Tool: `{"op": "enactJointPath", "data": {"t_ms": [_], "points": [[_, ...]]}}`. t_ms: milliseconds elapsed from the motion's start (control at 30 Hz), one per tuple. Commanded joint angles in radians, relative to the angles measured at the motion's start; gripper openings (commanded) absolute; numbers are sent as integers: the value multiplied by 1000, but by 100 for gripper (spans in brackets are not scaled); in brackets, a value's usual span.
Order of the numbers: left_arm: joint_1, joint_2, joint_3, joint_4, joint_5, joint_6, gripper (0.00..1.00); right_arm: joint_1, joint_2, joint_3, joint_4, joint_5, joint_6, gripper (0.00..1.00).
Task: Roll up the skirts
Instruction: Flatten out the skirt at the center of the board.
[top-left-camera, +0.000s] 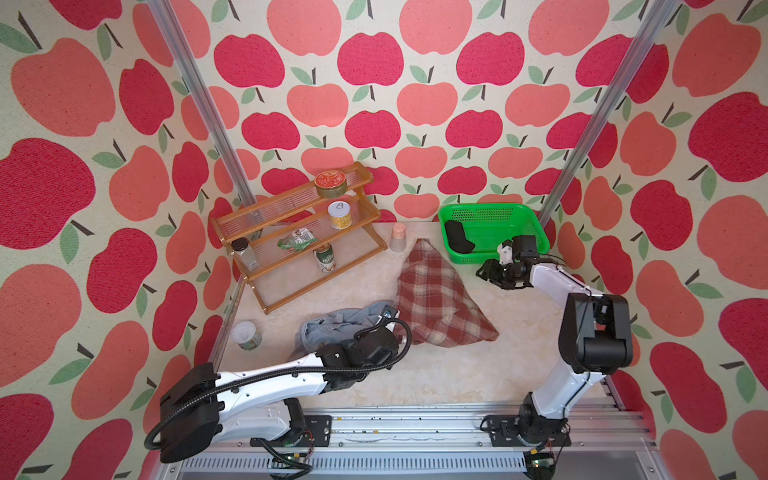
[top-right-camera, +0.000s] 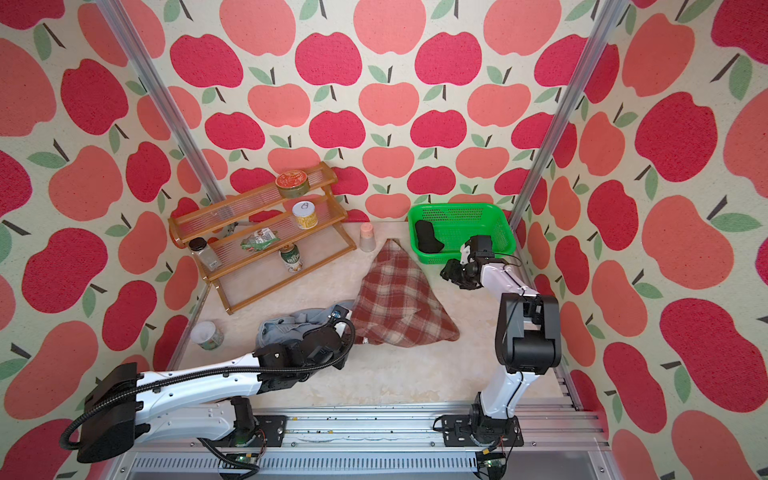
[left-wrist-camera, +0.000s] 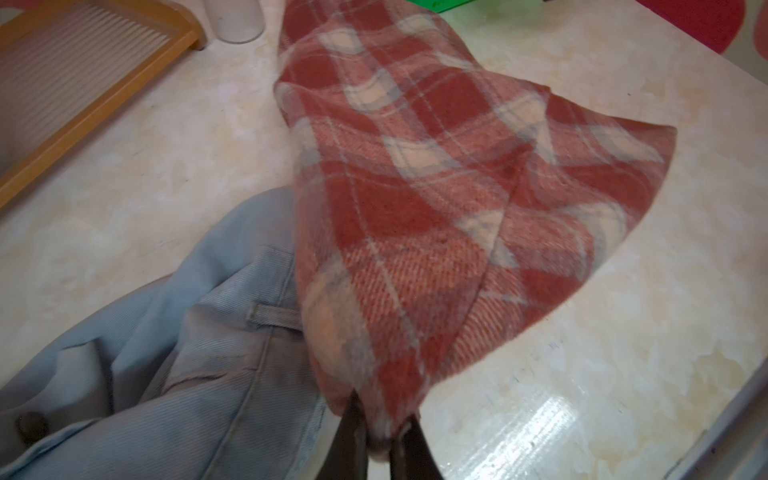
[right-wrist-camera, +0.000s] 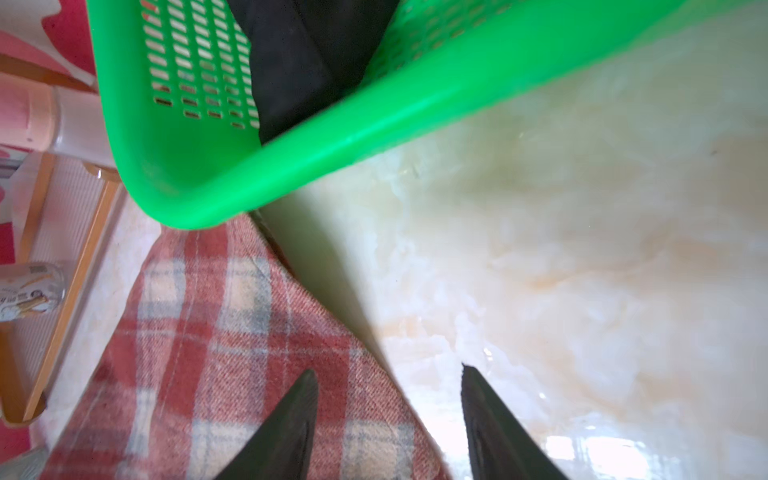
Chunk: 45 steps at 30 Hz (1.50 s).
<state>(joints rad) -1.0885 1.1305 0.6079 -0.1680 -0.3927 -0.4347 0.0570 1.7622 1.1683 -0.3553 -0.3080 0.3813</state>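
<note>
The plaid skirt (top-left-camera: 440, 299) lies spread at the middle of the table (top-left-camera: 478, 374), broad toward 6 o'clock and narrowing to a point at 12 o'clock, with a fold running down its length in the left wrist view (left-wrist-camera: 436, 187). Its corner at 7 o'clock is pinched between the nearly closed fingers of the left gripper (left-wrist-camera: 382, 415), and there its edge lies over the denim skirt (left-wrist-camera: 187, 332). The denim skirt sits crumpled at 8 o'clock of the plaid skirt in both top views (top-right-camera: 291, 326), partly under the left arm's wrist. The black skirt (top-left-camera: 457, 237) is a compact bundle inside the green basket (top-left-camera: 486, 216), against its 9 o'clock wall; the basket stands at 1 o'clock on the table. The right gripper (right-wrist-camera: 388, 370) hangs with its fingers spread well apart and nothing between them, one over the plaid skirt's 3 o'clock edge and one over bare table, just in front of the basket's near rim (right-wrist-camera: 332, 166). A cup (top-left-camera: 398, 239) stands just beside the plaid skirt's tip, at 11 o'clock of it. A wooden rack (top-left-camera: 286, 201) carrying cans fills the 10 o'clock corner, and one can (top-left-camera: 246, 334) stands at 8 o'clock by the table's edge.
</note>
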Motion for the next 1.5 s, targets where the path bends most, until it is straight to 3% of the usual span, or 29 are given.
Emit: {"op": "enactJointPath", "data": {"t_ms": [0,300,567,933,1067,1233,1467], "points": [[34,16,-36,-85,-29,-77,13,10,18,-55,38,-114,-18,58],[62,163,18,-79,-5,-70,14,50,-77,-298,115,-135,5,55],[157,82,-39,-44,45,-64,15,56,-139,-384,70,-46,-13,57],[193,59,-51,-41,67,-53,16,135,-118,-441,174,-115,51,52],[193,69,-51,-33,69,-49,16,139,-116,-468,208,-114,69,38],[197,64,-47,-36,67,-45,16,139,-186,-490,231,-101,85,0],[204,37,-34,-48,43,-24,17,107,-398,-477,183,-94,96,0]]}}
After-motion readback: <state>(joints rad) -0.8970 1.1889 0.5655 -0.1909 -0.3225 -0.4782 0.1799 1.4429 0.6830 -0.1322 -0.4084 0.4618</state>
